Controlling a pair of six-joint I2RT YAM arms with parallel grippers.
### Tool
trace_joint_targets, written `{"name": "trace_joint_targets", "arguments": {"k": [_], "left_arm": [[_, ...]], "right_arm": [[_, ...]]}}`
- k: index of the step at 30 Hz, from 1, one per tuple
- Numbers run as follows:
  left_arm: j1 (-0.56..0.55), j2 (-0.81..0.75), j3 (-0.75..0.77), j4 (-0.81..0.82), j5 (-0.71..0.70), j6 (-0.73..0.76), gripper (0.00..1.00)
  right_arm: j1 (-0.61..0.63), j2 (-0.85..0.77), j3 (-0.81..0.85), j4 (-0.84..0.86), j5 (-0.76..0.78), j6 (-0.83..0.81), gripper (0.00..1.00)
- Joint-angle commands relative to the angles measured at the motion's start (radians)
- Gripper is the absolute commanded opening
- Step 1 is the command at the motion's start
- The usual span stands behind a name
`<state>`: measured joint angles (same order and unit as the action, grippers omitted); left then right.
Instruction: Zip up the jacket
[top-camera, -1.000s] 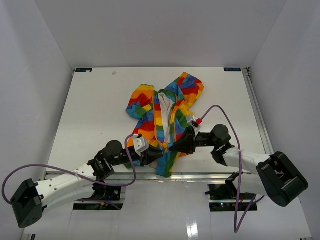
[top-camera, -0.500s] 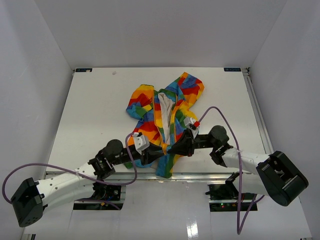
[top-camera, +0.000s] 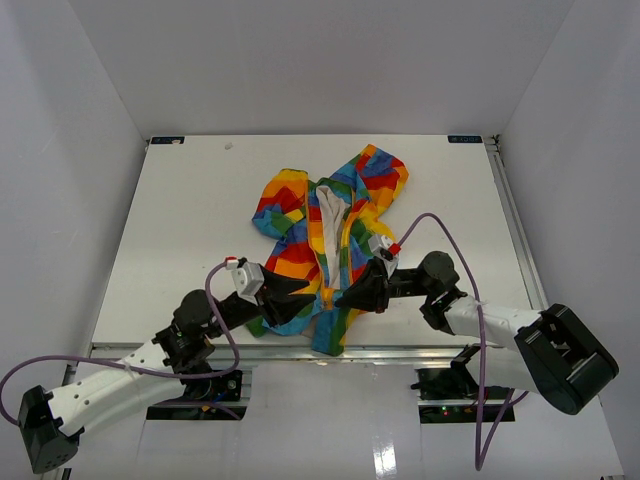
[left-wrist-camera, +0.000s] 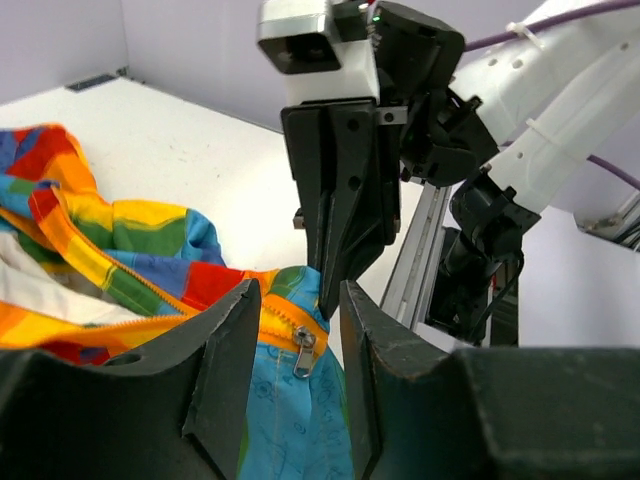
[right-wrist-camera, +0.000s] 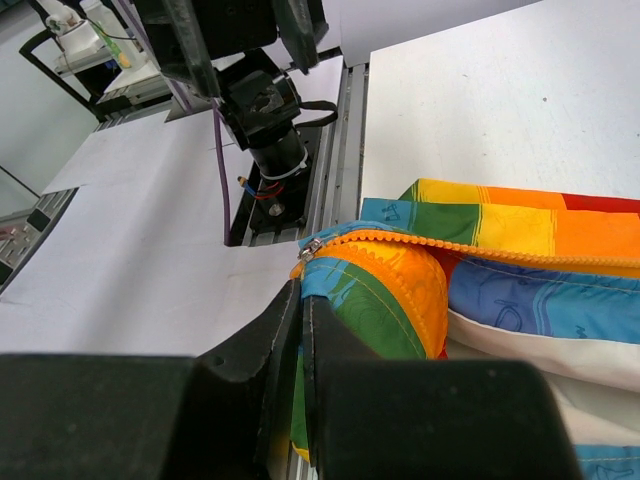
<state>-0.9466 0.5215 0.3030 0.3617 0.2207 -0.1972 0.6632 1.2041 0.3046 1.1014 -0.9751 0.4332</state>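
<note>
The rainbow patchwork jacket (top-camera: 330, 235) lies in the middle of the table, front open, white lining showing. My right gripper (top-camera: 345, 297) is shut on its bottom hem next to the zipper; in the right wrist view the jaws (right-wrist-camera: 302, 300) pinch blue and green fabric just below the metal zipper slider (right-wrist-camera: 312, 247). My left gripper (top-camera: 308, 290) is open, level with the hem from the left. In the left wrist view its fingers (left-wrist-camera: 225, 370) stand short of the hanging zipper pull (left-wrist-camera: 303, 350) without touching it. The right gripper (left-wrist-camera: 345, 210) shows just behind.
The table's front metal rail (top-camera: 400, 352) runs just under the hem, and part of the hem hangs over it. Purple cables (top-camera: 440, 225) loop over both arms. White walls close the table on three sides.
My left arm has drawn back to the left and lifted off the hem, and its jaws now stand open short of the zipper pull. The right gripper has stayed on the hem.
</note>
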Motion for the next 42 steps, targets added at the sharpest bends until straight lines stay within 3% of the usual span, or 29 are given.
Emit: {"name": "trace_joint_targets", "arguments": {"k": [1, 5, 10, 15, 32, 42], "left_arm": [[-0.006, 0.011, 0.055, -0.148, -0.1, -0.2, 0.5], [-0.006, 0.014, 0.092, -0.27, -0.177, -0.356, 0.52], [-0.006, 0.005, 0.083, -0.297, -0.2, -0.449, 0.57], [-0.006, 0.042, 0.055, -0.208, -0.125, -0.464, 0.57], [-0.006, 0.145, 0.035, -0.17, -0.075, -0.492, 0.51], [-0.006, 0.175, 0.019, -0.115, -0.031, -0.491, 0.41]], "right_arm": [[0.007, -0.03, 0.0, 0.044, 0.007, -0.023, 0.08], [0.007, -0.032, -0.003, 0.046, 0.009, -0.023, 0.08], [0.006, -0.035, -0.005, 0.05, 0.01, -0.021, 0.08], [0.007, -0.034, -0.005, 0.051, 0.009, -0.019, 0.08], [0.007, -0.037, -0.013, 0.055, 0.012, -0.021, 0.08], [0.007, -0.028, -0.002, 0.048, 0.013, -0.017, 0.08]]}}
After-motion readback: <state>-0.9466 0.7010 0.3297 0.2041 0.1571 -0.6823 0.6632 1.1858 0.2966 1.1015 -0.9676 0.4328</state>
